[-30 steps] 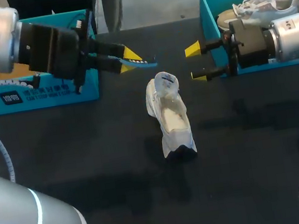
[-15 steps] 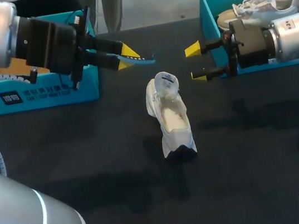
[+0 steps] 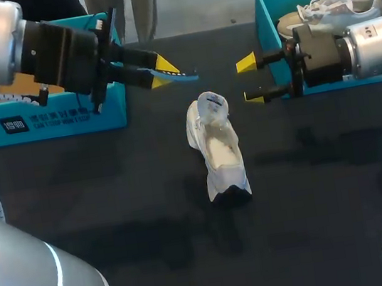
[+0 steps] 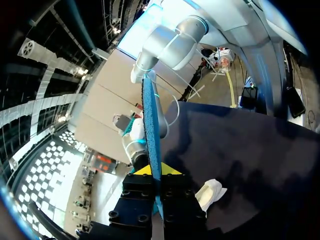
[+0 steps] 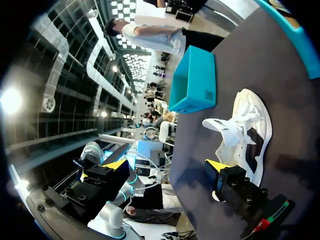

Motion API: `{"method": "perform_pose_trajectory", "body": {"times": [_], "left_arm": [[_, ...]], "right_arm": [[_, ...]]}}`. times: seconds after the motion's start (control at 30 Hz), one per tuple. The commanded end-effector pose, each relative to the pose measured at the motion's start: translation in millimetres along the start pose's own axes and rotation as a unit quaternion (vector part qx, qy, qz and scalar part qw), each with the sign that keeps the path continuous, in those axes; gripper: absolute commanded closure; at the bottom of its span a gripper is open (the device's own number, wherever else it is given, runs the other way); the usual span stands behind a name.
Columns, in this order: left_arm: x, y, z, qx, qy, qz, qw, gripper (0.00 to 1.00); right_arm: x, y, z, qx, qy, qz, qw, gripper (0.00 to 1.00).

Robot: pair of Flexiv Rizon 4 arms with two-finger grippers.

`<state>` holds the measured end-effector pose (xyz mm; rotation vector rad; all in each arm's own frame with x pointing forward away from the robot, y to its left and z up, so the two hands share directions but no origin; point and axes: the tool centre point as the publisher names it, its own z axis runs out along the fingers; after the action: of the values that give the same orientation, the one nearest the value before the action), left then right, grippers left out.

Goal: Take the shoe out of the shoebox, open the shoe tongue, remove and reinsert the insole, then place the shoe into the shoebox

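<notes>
Blue insole point(image 3: 183, 79), clamped in your left gripper point(image 3: 164, 75), goes down toward 5 o'clock, lengthwise into the white shoe point(image 3: 218, 146); steady it with your spread right gripper point(image 3: 250, 79).

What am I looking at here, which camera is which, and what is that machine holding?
These are two robot arms at a black table. The wide picture comes from a fixed camera above and behind them. The two round ones come from a camera on each wrist. The left gripper is shut on a thin blue insole, which is seen edge-on in its own wrist view. The right gripper is open and holds nothing. A white shoe lies on the table. A teal shoebox at the right holds a second shoe, and another teal box stands at the left.
</notes>
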<state>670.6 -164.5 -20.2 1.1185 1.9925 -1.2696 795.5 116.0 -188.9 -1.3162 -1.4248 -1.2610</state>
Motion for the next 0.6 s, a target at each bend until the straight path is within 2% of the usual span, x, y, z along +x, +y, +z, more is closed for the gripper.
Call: {"method": "perform_pose_trajectory", "body": {"times": [0.03, 0.17, 0.37, 0.6], "left_arm": [[9.7, 13.9, 7.1, -0.01, -0.012, 0.056, 0.998, 1.0], [21.9, 30.1, 16.3, -0.011, -0.023, 0.124, 0.992, 1.0], [29.4, 54.2, 33.8, -0.017, -0.034, 0.191, 0.981, 1.0], [41.3, 77.3, 50.8, -0.053, -0.045, 0.244, 0.967, 1.0]], "right_arm": [[-0.4, -0.1, 1.4, -0.001, 0.0, 0.0, 1.0, 0.0], [-0.4, -0.1, 1.4, -0.001, 0.0, 0.0, 1.0, 0.0], [-0.4, -0.1, 1.4, -0.001, 0.0, 0.0, 1.0, 0.0], [-0.4, -0.1, 1.4, -0.001, 0.0, 0.0, 1.0, 0.0]]}}
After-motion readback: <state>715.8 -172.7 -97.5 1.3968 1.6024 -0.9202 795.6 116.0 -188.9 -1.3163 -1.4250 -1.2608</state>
